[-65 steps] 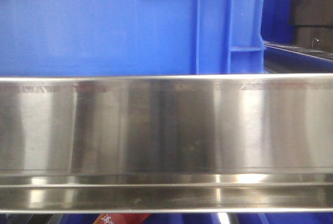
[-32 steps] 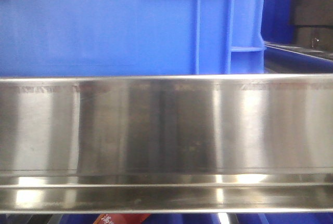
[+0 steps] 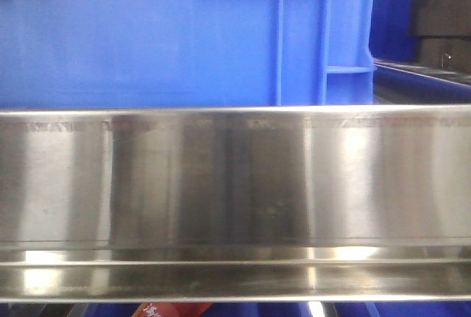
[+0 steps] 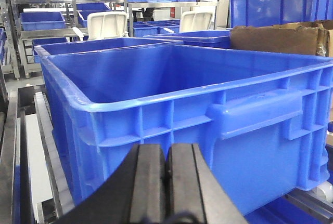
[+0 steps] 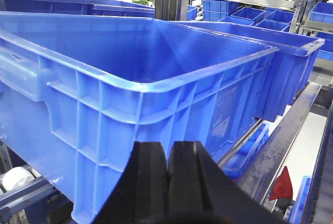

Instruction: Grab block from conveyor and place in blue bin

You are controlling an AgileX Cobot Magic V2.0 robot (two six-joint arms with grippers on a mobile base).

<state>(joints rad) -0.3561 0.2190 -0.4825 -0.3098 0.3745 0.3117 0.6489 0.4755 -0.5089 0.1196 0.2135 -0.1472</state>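
Looking through the left wrist view, I see the blue bin (image 4: 171, 125) filling the middle of the frame, its rim level with the camera and what shows of its inside bare. The left gripper (image 4: 167, 168) sits at bottom centre, black fingers pressed together with nothing between them, aimed level at the bin wall. In the right wrist view the right gripper (image 5: 169, 164) sits likewise at bottom centre, fingers together, facing a corner of the bin. In the front view a steel rail (image 3: 235, 199) spans the lower frame, with the bin wall above it. I see no block or belt in any view. A cardboard box (image 4: 276, 37) sits at upper right of the left wrist view.
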